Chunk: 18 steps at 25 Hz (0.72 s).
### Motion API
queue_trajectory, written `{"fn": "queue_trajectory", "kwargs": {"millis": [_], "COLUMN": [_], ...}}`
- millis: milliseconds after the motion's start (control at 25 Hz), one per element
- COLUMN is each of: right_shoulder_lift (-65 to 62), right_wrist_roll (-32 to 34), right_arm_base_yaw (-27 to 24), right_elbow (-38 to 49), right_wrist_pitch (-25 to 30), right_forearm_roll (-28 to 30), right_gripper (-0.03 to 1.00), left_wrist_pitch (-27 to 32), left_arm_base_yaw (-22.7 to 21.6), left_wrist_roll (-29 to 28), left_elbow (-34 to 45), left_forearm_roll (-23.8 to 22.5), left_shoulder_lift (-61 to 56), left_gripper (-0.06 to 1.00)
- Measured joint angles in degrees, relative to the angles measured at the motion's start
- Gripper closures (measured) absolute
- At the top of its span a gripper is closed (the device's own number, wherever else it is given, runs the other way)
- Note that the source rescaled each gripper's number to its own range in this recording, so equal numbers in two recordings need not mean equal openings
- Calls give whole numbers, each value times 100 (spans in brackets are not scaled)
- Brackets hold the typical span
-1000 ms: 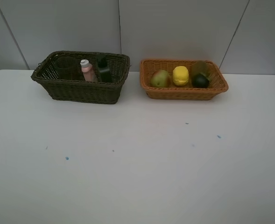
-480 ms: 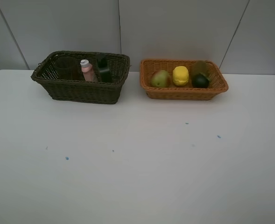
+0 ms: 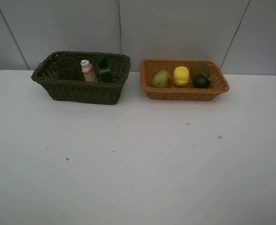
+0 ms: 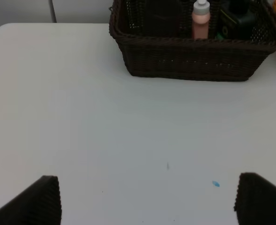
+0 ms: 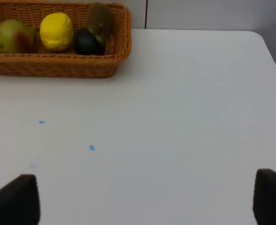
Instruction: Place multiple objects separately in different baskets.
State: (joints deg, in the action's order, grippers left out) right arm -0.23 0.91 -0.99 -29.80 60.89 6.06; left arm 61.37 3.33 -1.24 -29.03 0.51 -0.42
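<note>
1. White table (image 3: 138,168): unchanged from the earlier frames; nothing has moved.
2. Dark brown-green basket (image 3: 81,91): same position, holding the tinted cup (image 3: 66,68), pink bottle (image 3: 87,71) and dark green bottle (image 3: 104,69).
3. Orange-tan basket (image 3: 184,93): just beside it, holding the apple (image 3: 161,78), lemon (image 3: 181,76), kiwi (image 3: 201,68) and mangosteen (image 3: 201,81).
4. Left gripper (image 4: 147,199): jaws wide, empty, unchanged.
5. Right gripper (image 5: 147,199): jaws wide, empty, unchanged.
</note>
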Motion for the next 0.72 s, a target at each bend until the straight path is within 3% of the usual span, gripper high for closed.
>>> {"fn": "queue_trajectory", "kwargs": {"millis": [720], "right_shoulder_lift": [0], "right_wrist_roll": [0], "right_arm_base_yaw": [0], "right_elbow": [0], "right_wrist_pitch": [0], "right_forearm_roll": [0], "right_gripper": [-2], "left_wrist_pitch": [0], "left_arm_base_yaw": [0], "left_wrist_roll": [0], "left_elbow": [0], "left_forearm_roll": [0], "left_shoulder_lift": [0], "left_gripper": [-2]}}
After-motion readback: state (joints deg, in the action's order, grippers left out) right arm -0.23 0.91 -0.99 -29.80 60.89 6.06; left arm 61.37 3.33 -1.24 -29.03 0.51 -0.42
